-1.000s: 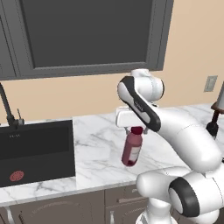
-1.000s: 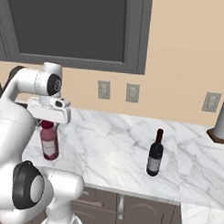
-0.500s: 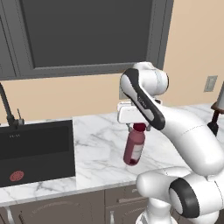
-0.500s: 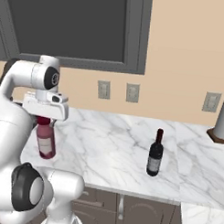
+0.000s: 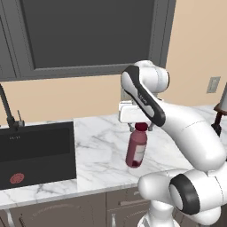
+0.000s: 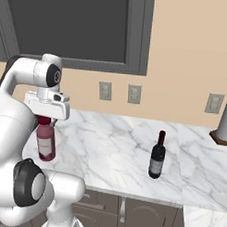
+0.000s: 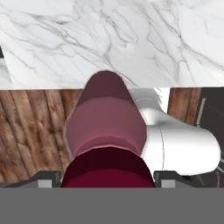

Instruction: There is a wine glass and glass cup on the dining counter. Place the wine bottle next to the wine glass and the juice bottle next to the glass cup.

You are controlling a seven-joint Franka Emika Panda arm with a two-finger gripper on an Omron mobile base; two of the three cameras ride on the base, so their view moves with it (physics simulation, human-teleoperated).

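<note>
Right of the sink [image 5: 37, 150], above the marble tabletop [image 6: 114, 148]: fingers [image 5: 141, 128] pinching the juice bottle [image 5: 136, 146] at its cap, lifted, tilted. Wine bottle [image 6: 157, 155] upright, well right of sink.

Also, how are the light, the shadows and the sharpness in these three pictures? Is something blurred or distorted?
Left base view: even, soft light, no visible shadow under the juice bottle, no glare. Right base view: equally flat light; the wine bottle looks sharp. Hand view: the juice bottle's cap sits very near the lens, so it looks oversized between the gripper tips; nothing is blurred.
</note>
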